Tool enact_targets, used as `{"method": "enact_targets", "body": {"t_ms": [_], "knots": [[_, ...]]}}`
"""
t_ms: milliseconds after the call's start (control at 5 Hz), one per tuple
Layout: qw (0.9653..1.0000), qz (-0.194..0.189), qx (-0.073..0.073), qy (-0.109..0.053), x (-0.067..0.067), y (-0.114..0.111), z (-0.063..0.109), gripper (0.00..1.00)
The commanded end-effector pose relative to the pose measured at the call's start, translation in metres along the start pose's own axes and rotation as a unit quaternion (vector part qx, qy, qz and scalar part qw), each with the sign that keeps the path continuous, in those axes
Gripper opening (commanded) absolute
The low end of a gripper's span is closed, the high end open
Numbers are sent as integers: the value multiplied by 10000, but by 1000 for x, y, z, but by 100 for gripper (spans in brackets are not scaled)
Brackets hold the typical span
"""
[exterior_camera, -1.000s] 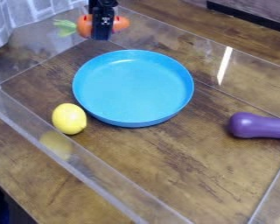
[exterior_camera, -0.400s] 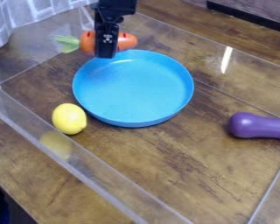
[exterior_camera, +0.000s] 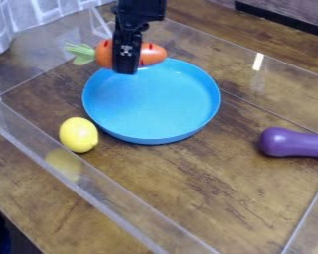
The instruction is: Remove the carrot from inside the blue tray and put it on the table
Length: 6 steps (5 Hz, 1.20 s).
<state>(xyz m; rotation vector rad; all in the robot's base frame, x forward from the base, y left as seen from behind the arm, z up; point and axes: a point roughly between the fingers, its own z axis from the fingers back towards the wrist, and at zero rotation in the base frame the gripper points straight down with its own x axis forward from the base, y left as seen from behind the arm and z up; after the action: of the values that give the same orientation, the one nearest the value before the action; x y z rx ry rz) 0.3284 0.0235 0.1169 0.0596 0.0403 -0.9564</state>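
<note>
My gripper (exterior_camera: 127, 63) points straight down and is shut on the carrot (exterior_camera: 151, 54). The carrot is orange, lies crosswise between the fingers, and its green top (exterior_camera: 79, 51) sticks out to the left. It hangs in the air over the far left rim of the blue tray (exterior_camera: 155, 101), a round shallow dish with nothing in it. The tray rests on the dark wood-grain table (exterior_camera: 189, 193). The black fingers hide the carrot's middle.
A yellow lemon (exterior_camera: 79, 134) lies on the table just left of the tray's near rim. At the right edge lies a purple eggplant-like toy (exterior_camera: 294, 143). Clear upright panels fence in the tabletop.
The gripper, still shut on the carrot, has moved right and nearer to the camera, from the back left of the table to the tray's far rim. The carrot rolled slightly.
</note>
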Motion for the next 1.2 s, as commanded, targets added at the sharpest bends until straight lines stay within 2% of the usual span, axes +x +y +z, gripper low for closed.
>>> {"method": "enact_targets", "body": {"t_ms": [0, 200, 400, 600, 800, 1000], "knots": [[9988, -283, 316, -254, 8, -20, 26, 0], [9978, -525, 286, -279, 14, -36, 24, 0], [9960, -806, 221, -320, 22, -52, 16, 0], [9938, -1056, 135, -317, 30, -63, -1, 0], [9932, -1092, 202, -344, 31, -61, -11, 100], [9933, -1076, 184, -388, 31, -59, -22, 100]]}}
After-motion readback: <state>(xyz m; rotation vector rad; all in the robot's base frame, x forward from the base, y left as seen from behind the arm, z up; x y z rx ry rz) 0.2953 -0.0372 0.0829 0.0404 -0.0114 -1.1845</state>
